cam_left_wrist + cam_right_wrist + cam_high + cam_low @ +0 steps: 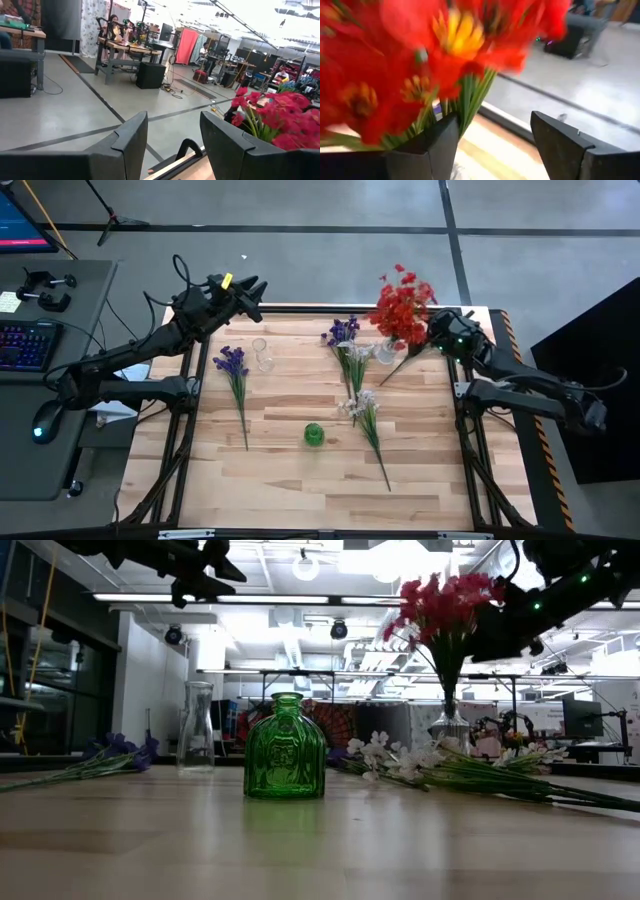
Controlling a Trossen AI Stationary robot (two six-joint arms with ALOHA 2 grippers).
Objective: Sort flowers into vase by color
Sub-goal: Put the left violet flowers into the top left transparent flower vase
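The grey concrete floor carried dark tape lines. Bright ceiling lights hung over an open workshop. A red curtain stood far back, with workbenches and black boxes before it. Beside the wooden table sat a grey desk with a lit keyboard and what was perhaps a mouse.

Bright overhead ceiling glare; red flowers blurred close up.
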